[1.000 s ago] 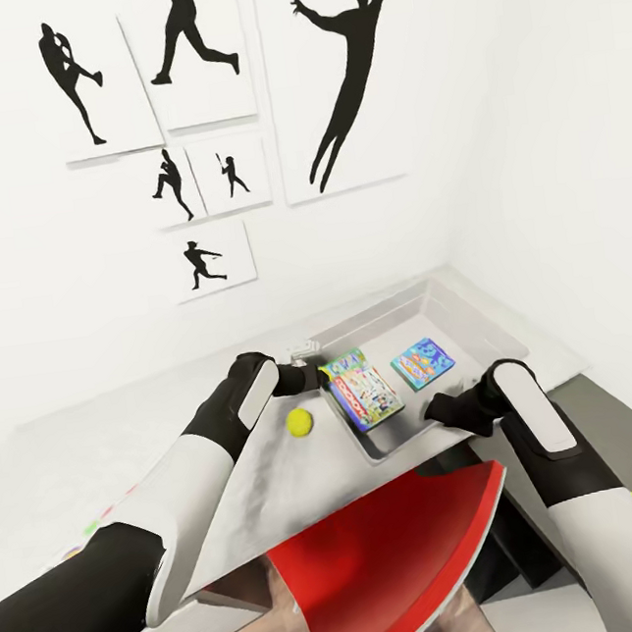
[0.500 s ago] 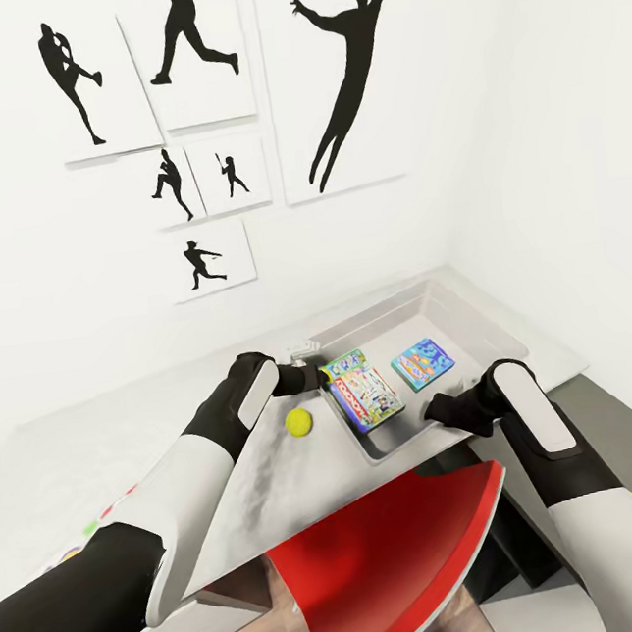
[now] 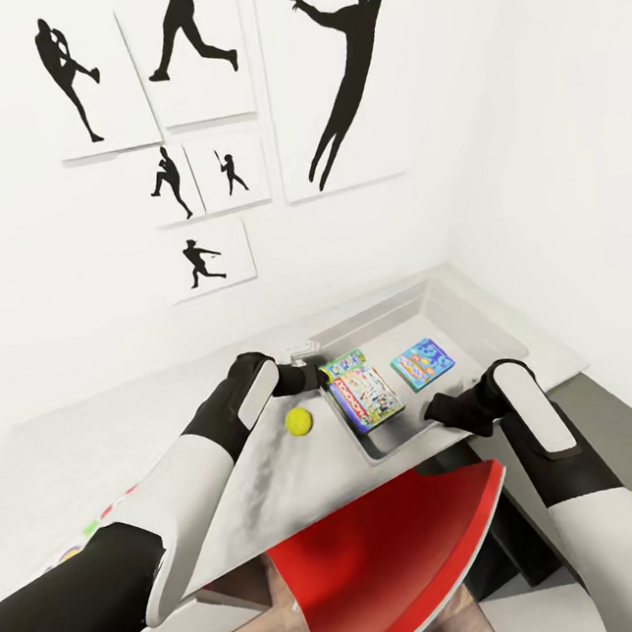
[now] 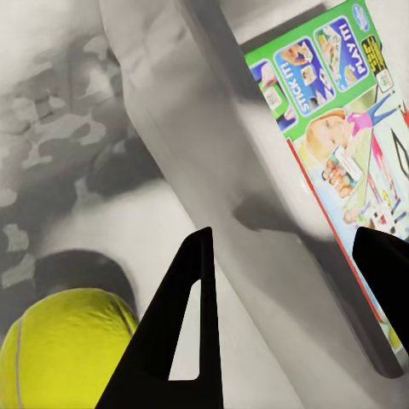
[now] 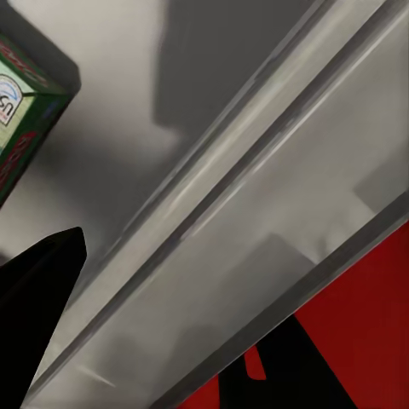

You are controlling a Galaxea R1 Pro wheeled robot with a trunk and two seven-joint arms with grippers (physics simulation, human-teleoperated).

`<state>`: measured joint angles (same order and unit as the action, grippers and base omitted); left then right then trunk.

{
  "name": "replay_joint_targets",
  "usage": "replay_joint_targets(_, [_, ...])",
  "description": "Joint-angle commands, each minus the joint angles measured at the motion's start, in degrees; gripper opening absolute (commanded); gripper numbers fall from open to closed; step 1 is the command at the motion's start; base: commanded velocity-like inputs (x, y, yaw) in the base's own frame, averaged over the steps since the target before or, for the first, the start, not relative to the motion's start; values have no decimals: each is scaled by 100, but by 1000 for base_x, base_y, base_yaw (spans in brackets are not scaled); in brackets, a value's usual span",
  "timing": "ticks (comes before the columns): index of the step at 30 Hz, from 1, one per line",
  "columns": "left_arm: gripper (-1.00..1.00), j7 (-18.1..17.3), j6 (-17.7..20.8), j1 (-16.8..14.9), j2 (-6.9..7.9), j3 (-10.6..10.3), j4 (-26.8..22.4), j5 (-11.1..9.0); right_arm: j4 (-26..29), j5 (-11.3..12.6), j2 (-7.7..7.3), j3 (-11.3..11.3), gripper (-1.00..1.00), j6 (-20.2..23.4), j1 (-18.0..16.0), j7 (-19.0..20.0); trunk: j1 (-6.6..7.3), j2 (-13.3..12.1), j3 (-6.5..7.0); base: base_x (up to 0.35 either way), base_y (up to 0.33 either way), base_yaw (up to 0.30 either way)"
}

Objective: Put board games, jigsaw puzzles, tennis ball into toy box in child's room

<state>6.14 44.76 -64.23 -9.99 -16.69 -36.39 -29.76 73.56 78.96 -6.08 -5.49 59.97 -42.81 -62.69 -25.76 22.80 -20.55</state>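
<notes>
Nothing has shifted since earlier. Left gripper [image 4: 285,319] spread wide over toy box [image 3: 475,321] rim; ball [image 3: 299,421] on table [image 3: 94,442] beside it. Right gripper [image 3: 434,408]: jaw state unclear.

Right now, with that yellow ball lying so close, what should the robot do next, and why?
Probably shift the left pincer over to the tennis ball. Its fingers stand open above the toy box wall, while the ball lies on the table just outside it.
</notes>
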Motion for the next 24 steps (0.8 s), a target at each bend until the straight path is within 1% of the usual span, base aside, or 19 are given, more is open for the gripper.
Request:
replay_joint_targets(1, [-100, 59, 11, -1, -1, -36, 1, -197, 100, 217, -4, -13, -100, 3, -8, -50, -3, 12, -19, 0, 0, 0])
replay_joint_targets(2, [-100, 59, 11, -1, -1, -36, 1, -197, 102, 220, -5, -10, -100, 3, -8, -50, -3, 12, -28, 0, 0, 0])
replay_joint_targets(3, [100, 59, 11, -1, -1, -36, 1, -197, 103, 222, -4, -8, -100, 3, -8, -50, -3, 12, -37, 0, 0, 0])
replay_joint_targets(7, [100, 62, 19, -1, -1, -36, 1, -197, 98, 225, -7, -5, -100, 3, -8, -50, -3, 12, -68, 0, 0, 0])
replay_joint_targets(8, [100, 63, 21, -1, -1, -36, 1, -197, 98, 225, -7, -3, 100, 3, -8, -50, -3, 12, -71, 0, 0, 0])
replay_joint_targets(24, [100, 55, 24, -1, -1, -35, 1, -193, 100, 231, -7, 4, 100, 3, -8, -50, -3, 12, -75, 0, 0, 0])
